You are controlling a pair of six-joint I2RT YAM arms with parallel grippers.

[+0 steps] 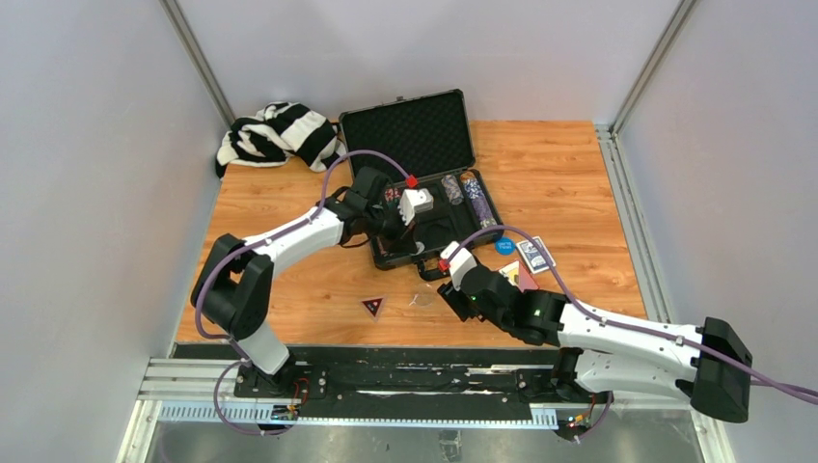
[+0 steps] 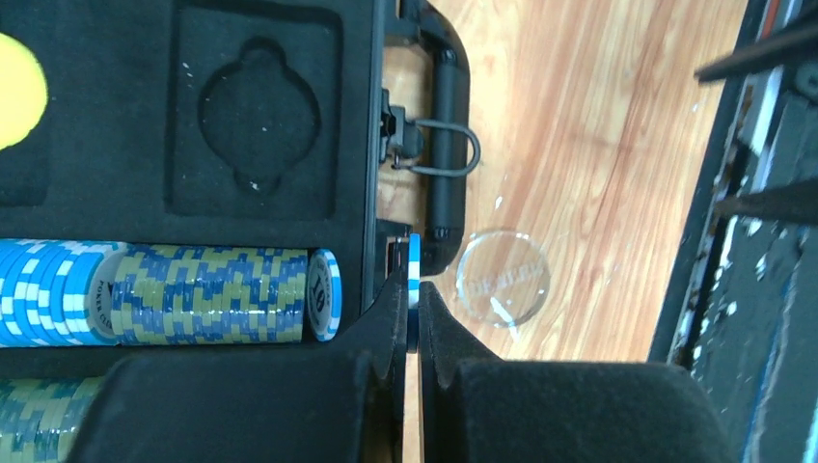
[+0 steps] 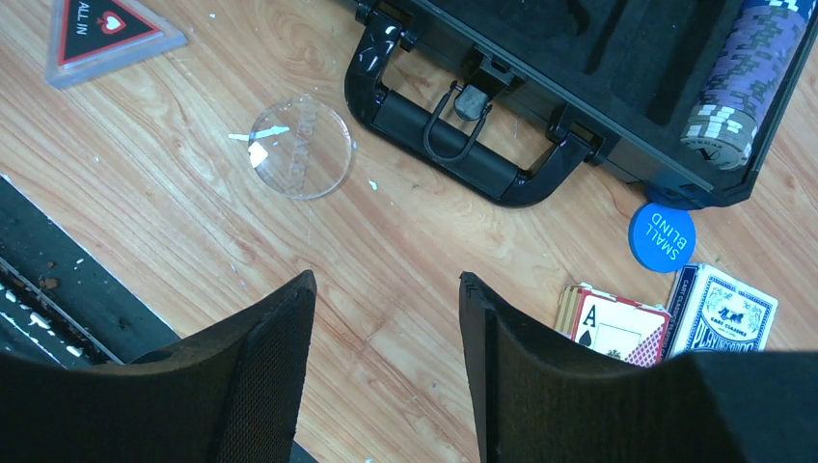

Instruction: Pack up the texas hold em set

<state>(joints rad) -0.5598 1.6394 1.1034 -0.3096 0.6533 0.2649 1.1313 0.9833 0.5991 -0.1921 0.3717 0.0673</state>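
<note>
The black case (image 1: 410,135) lies open at the back of the table, with chip stacks (image 2: 207,294) in its foam slots and a purple stack (image 3: 743,82) on the right. My left gripper (image 2: 413,309) is shut on a blue-and-white poker chip (image 2: 414,260). It holds the chip edge-on at the case's front wall, next to the handle (image 2: 446,145). My right gripper (image 3: 386,280) hangs open over bare wood, with nothing between its fingers. A clear round disc (image 3: 299,147) lies ahead of it to the left. A blue "small blind" disc (image 3: 662,236) and two card decks (image 3: 723,309) lie to its right.
A triangular "all in" marker (image 3: 106,29) lies on the wood near the front edge. A black-and-white striped cloth (image 1: 275,135) sits at the back left beside the case lid. A yellow disc (image 2: 14,92) rests in the case's foam. The black rail (image 1: 386,371) borders the table's near edge.
</note>
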